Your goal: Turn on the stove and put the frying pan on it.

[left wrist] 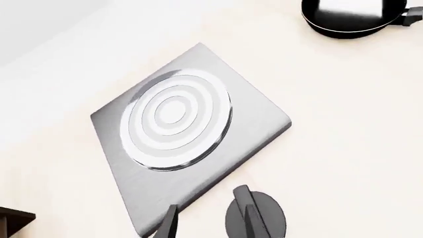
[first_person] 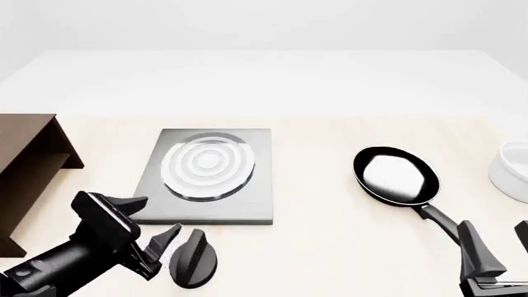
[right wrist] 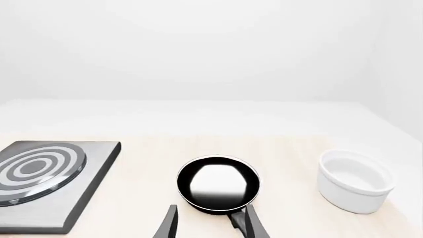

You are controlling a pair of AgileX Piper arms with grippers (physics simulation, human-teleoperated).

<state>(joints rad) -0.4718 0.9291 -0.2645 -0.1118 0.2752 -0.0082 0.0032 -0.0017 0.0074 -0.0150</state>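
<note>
Flanking knob (first_person: 193, 258), left end effector (first_person: 147, 238).

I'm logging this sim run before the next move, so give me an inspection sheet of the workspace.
Surface: pale table, lying flat.
Job's things: stove unoccupied; its knob sits apart at its near edge; frying pan on the table right of the stove, handle toward the arms.
Clutter: white bowl far right; brown shelf far left.
Hands: left hand open beside the knob; right hand open near the end of the pan's handle.
Cables: nothing seen.
Surroundings: plain white backdrop.
</note>
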